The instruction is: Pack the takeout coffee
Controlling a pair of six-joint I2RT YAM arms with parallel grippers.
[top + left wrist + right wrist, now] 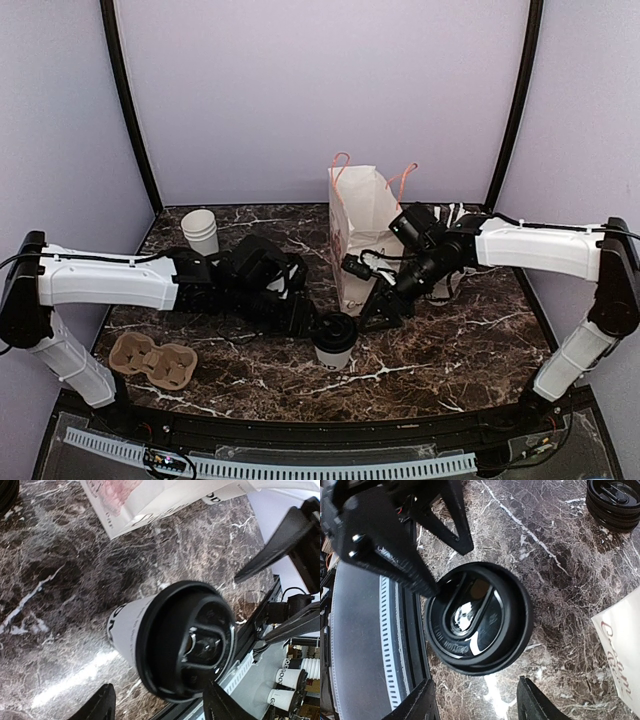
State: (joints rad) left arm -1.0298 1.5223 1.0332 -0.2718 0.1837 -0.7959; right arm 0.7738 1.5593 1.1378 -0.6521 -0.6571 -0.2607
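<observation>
The takeout coffee [334, 340] is a small white cup with dark lettering and a black lid, standing upright on the marble table in front of the paper bag [362, 225]. My left gripper [300, 318] is open just left of the cup. My right gripper [386, 312] is open just right of it. In the left wrist view the cup [131, 630] lies beyond the open gripper [159, 687], untouched. In the right wrist view its lid [477, 617] sits above the open gripper [475, 682], with the left gripper's fingers [385, 545] beside it.
The white paper bag stands open behind the cup and also shows in the left wrist view [150, 500] and the right wrist view [620, 650]. Nested white cups [200, 232] stand back left. A cardboard cup carrier [152, 360] lies front left. A stack of black lids [615, 500] sits nearby.
</observation>
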